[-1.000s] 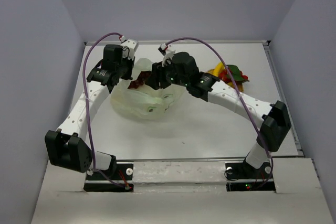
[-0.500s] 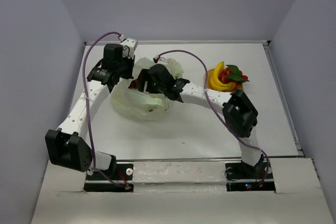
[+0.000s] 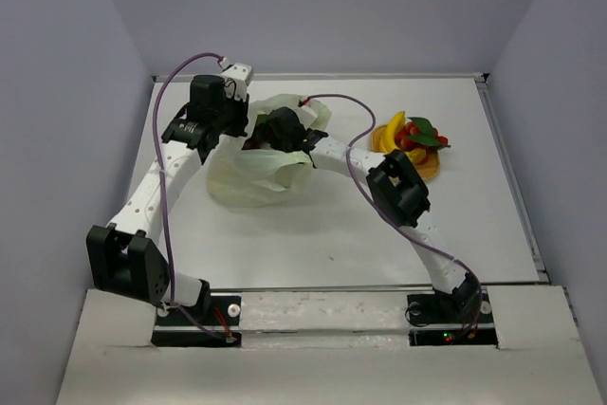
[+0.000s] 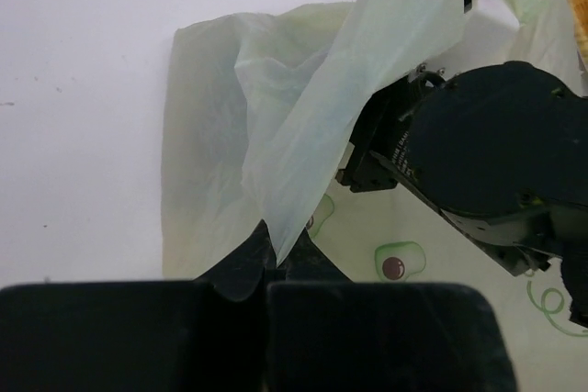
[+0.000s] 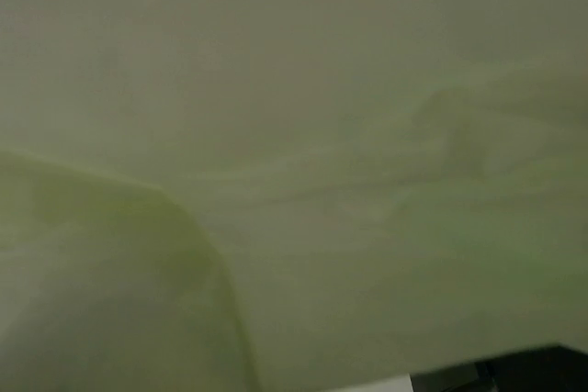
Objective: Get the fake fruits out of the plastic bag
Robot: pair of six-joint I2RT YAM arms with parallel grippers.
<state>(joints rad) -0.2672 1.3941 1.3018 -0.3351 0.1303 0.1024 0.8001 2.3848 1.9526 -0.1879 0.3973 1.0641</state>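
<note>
Fruit removal, overhead and wrist views. The plastic bag (image 3: pixel 251 173) lies crumpled toward the far edge of the tabletop, left of centre. It is pale green-white, translucent, thin and creased, with small printed marks. The left gripper (image 4: pixel 273 273) is clenched on a fold of the rim, drawing the film into a peak. The right gripper (image 3: pixel 275 132) is buried in the bag's mouth; film fills its wrist view, so its grip cannot be told. A dark red piece (image 3: pixel 250 145), probably the grape bunch, shows at the mouth. Toward the far right corner, bananas (image 3: pixel 391 132) and red pieces with green leaves (image 3: pixel 424 132) lie on the woven mat (image 3: pixel 429 168). Good practice: hold the rim taut and high so the mouth gapes, and close on fruit alone, never film.
</note>
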